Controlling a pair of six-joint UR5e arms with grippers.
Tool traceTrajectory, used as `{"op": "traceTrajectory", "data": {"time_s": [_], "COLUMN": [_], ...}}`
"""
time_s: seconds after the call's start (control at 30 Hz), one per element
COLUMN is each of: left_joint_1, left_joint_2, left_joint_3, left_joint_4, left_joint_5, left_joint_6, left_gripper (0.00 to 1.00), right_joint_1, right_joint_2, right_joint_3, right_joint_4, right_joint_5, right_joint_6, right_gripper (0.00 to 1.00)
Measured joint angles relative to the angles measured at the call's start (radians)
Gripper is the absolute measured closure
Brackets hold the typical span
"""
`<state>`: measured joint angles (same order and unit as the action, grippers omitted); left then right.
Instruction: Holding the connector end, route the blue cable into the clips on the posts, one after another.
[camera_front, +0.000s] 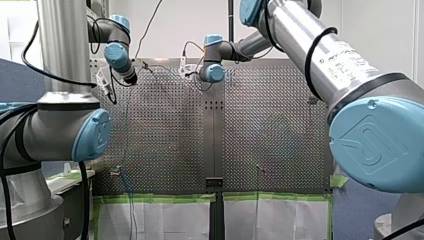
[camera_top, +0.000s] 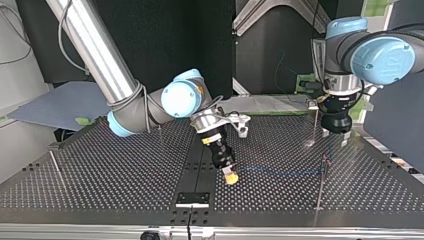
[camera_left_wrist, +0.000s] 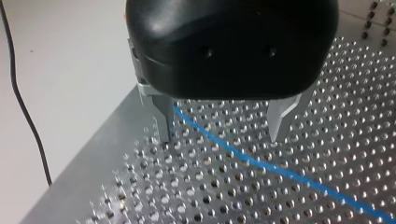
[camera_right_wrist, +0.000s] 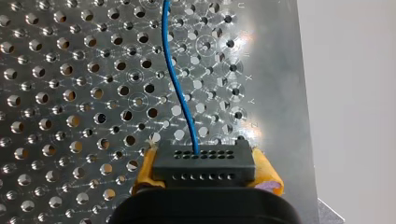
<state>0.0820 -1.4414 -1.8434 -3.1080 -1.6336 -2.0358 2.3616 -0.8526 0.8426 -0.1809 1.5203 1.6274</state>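
In the right wrist view my right gripper (camera_right_wrist: 206, 171) is shut with yellow pads (camera_right_wrist: 145, 169) on a black connector (camera_right_wrist: 204, 161). The blue cable (camera_right_wrist: 180, 93) leaves the connector and runs ahead over the perforated table. In the top view this gripper (camera_top: 230, 176) is low near the table's middle, and the cable (camera_top: 280, 171) stretches toward a thin post (camera_top: 320, 182) at the view's right. My left gripper (camera_left_wrist: 220, 139) stands open just above the table. Its metal fingers (camera_left_wrist: 161, 116) straddle the cable (camera_left_wrist: 261, 163) without touching it. It (camera_top: 334, 135) hangs beyond that post.
A second post (camera_top: 315, 122) stands next to my left gripper, and another post (camera_top: 55, 167) at the top view's far left. A black strip (camera_top: 192, 197) crosses the table's middle at the near edge. The table's edge (camera_left_wrist: 93, 154) lies beside my left gripper.
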Motion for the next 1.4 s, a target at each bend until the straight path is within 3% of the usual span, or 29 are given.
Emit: {"op": "traceTrajectory", "data": {"time_s": [0.37,1.17,1.4], "left_joint_1": [-0.013,-0.020,-0.025], "left_joint_2": [0.079,0.090,0.083], "left_joint_3": [0.000,0.002,0.027], "left_joint_4": [-0.015,0.013,-0.007], "left_joint_5": [0.005,0.114,0.113], "left_joint_6": [0.056,0.259,0.314], "left_gripper": [0.00,0.00,0.00], "right_joint_1": [0.001,0.000,0.000], "right_joint_2": [0.001,0.003,0.003], "right_joint_3": [0.000,0.000,0.000], "right_joint_4": [0.005,0.015,0.015], "right_joint_5": [0.000,0.001,0.002], "right_joint_6": [0.000,0.002,0.002], "right_gripper": [1.00,1.00,1.00]}}
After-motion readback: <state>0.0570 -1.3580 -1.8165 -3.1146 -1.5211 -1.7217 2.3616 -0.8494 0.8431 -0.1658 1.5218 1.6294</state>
